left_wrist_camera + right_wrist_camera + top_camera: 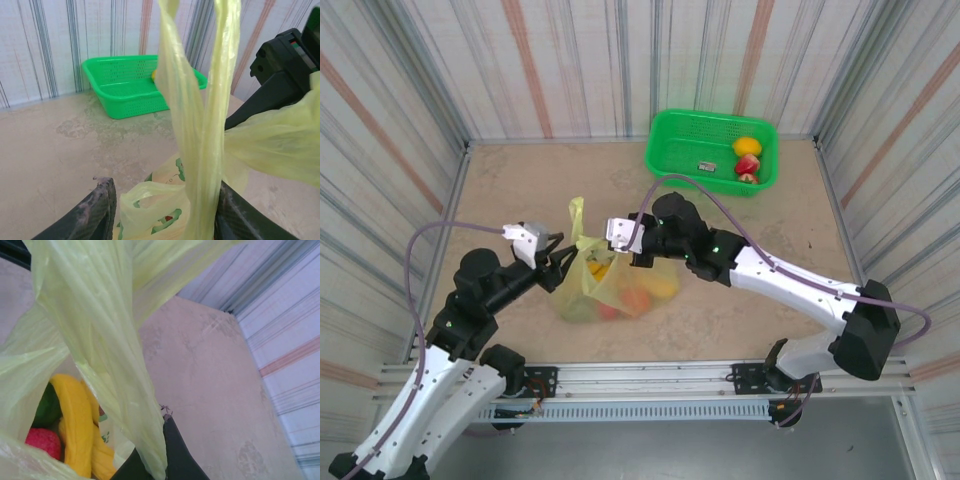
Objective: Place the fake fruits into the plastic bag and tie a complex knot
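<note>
left jaws apart, plastic bag handle between; right jaws clamped on plastic bag.

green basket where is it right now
In the top view the green basket sits at the table's far right, against the back wall, beyond the plastic bag, with a few fruits in its right end.

Likely lab cell: striped walls

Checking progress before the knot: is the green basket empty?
Not empty. A yellow fruit and red fruits lie at the right end of the green basket.
</note>
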`<state>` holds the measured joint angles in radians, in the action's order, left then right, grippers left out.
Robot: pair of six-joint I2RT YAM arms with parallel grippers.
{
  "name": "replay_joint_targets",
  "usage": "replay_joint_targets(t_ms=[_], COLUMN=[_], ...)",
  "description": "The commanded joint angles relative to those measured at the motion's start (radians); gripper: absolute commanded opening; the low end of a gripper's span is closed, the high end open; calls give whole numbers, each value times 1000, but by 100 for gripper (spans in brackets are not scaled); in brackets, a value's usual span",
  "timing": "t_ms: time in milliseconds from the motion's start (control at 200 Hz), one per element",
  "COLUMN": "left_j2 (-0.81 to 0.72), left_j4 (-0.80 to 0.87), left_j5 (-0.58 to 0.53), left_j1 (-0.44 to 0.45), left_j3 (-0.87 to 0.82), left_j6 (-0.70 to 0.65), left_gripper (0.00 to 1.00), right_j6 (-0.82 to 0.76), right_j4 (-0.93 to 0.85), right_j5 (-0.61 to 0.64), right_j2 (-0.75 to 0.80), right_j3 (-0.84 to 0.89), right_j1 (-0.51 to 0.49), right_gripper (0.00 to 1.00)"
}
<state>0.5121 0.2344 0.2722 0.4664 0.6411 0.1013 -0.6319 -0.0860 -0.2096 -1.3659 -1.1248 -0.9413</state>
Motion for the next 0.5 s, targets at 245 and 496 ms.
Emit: replay_joint_targets(t_ms=[245, 496], left_j2=[25, -5], left_j4=[-19, 21], left_j5=[135, 160], left_j1=[5, 6], left_j3=[7, 5], left_j6=[-18, -24], left_gripper=[47, 64], right_j6=[37, 65], right_j4=[-64, -80], right_j5=[60, 125], right_j2=[-89, -131], right_j3=[-112, -148], right_j1=[-50, -66], right_gripper=[0, 0])
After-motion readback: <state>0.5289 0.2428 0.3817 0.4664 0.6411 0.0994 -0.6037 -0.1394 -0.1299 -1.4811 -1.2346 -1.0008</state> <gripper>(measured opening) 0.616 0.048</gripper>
